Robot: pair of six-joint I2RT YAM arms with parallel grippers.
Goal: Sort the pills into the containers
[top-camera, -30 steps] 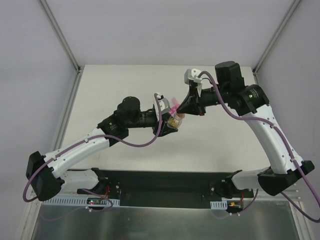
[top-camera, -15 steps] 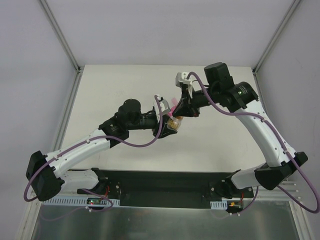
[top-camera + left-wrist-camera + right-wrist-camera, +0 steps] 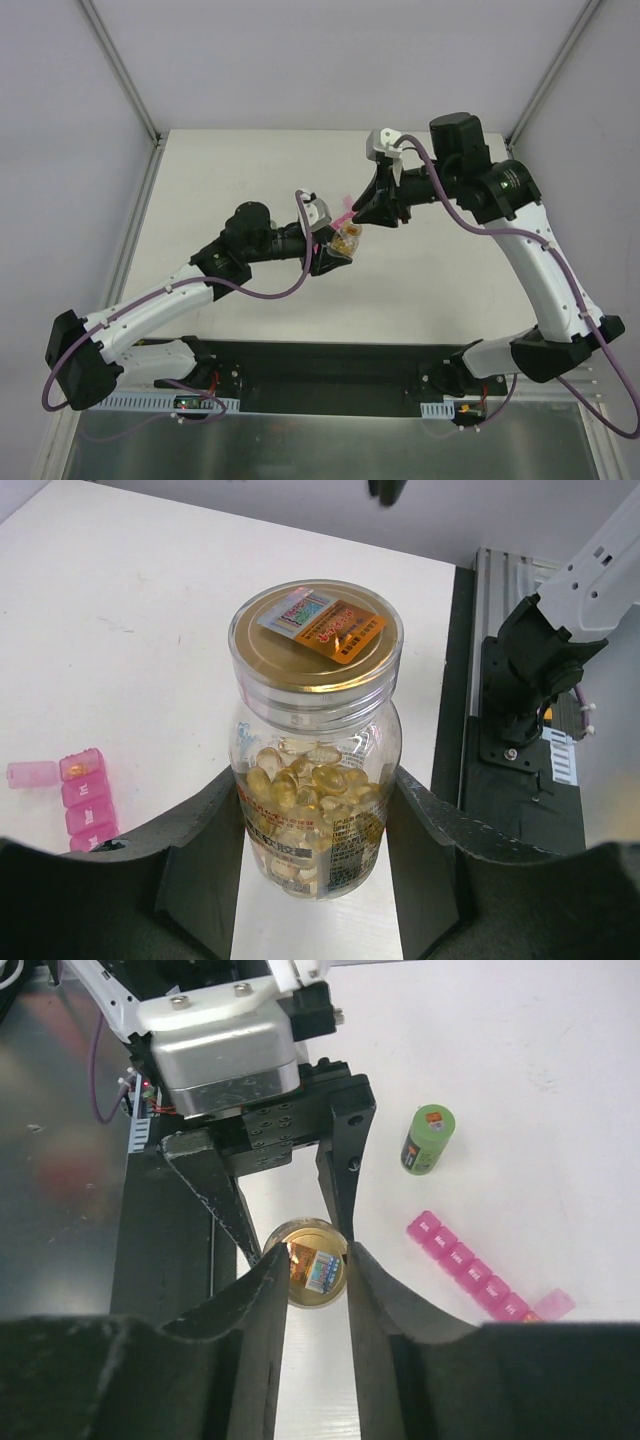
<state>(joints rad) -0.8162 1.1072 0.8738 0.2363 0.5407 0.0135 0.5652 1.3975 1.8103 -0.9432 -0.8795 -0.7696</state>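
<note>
We keep the clear pill bottle (image 3: pixel 315 742) upright, left gripper (image 3: pixel 318 815) clamped round its body, so the right gripper (image 3: pixel 315 1255), slightly parted and empty above the gold lid (image 3: pixel 315 630), can probably unscrew it; the pills (image 3: pixel 305 780) sit inside, and the pink pill organizer (image 3: pixel 470 1265) waits nearby.

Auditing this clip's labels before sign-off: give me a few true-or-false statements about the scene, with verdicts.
1. The left end effector holds the pill bottle. True.
2. The bottle's lid is off. False: the gold lid is on.
3. The right end effector grips the pill organizer. False: it hovers open above the lid.
4. The pill organizer is pink and lies on the table. True.
</note>
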